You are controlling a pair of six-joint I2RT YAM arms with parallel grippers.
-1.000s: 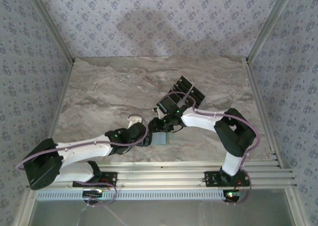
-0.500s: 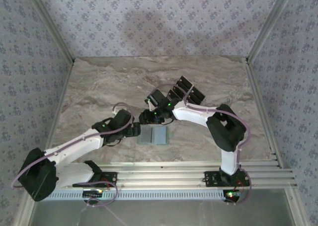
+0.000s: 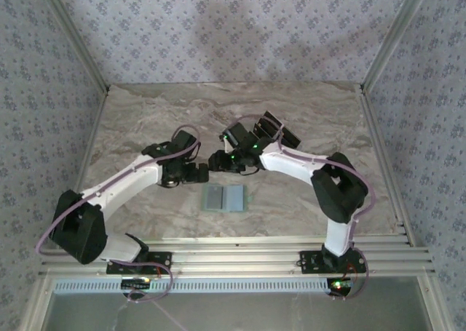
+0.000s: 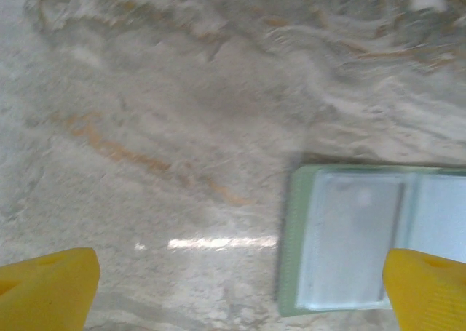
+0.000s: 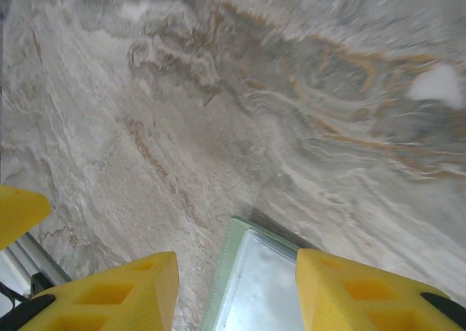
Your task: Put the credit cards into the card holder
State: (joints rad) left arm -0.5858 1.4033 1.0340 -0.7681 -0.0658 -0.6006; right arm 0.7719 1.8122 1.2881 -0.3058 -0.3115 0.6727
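The card holder (image 3: pixel 224 198) lies open and flat on the marble table, pale green with a blue-grey inside. It also sits at the lower right of the left wrist view (image 4: pixel 349 236) and between the fingers in the right wrist view (image 5: pixel 251 280), down on the table below them. My left gripper (image 3: pixel 204 173) (image 4: pixel 240 294) hovers just behind it, open wide and empty. My right gripper (image 3: pixel 217 161) (image 5: pixel 237 294) hangs beside it, jaws apart with nothing held. The black credit cards (image 3: pixel 285 135) lie fanned behind the right arm, partly hidden by it.
Aluminium rails (image 3: pixel 291 247) run along the near edge where the arm bases stand. Patterned walls close in the table (image 3: pixel 138 120) on three sides. A yellow fingertip of the other gripper (image 5: pixel 18 211) pokes in at the left of the right wrist view.
Both grippers have pulled back from the card holder toward the rear, the left arm swinging up and left. The card holder now lies uncovered and spread open.
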